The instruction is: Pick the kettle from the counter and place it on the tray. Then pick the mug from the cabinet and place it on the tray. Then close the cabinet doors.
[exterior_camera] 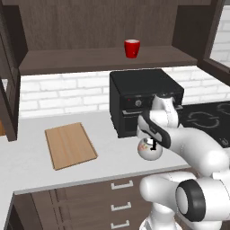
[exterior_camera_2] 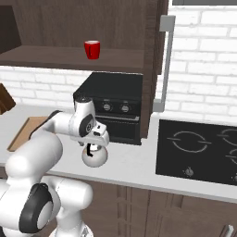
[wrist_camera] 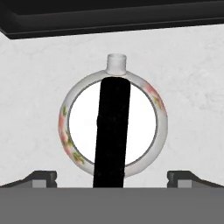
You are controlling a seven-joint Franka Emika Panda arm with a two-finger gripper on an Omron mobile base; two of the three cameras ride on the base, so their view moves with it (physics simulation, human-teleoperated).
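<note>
With my gripper (wrist_camera: pixel 112 177) spread wide directly above the kettle (wrist_camera: pixel 113 124) on the counter (wrist_camera: pixel 192 87), its black handle centred between my fingers, I judge I must close.

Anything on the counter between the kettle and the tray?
No: bare counter separates the kettle from the tray, seen in the left base view.

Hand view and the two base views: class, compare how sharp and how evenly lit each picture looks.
Hand view: crisp, flat even light, the kettle and its black handle sharp-edged, no glare. Left base view: soft, slightly blurred; the red mug sits on a dim shelf. Right base view: similarly soft, no visible shadow beneath the kettle on the counter.
</note>
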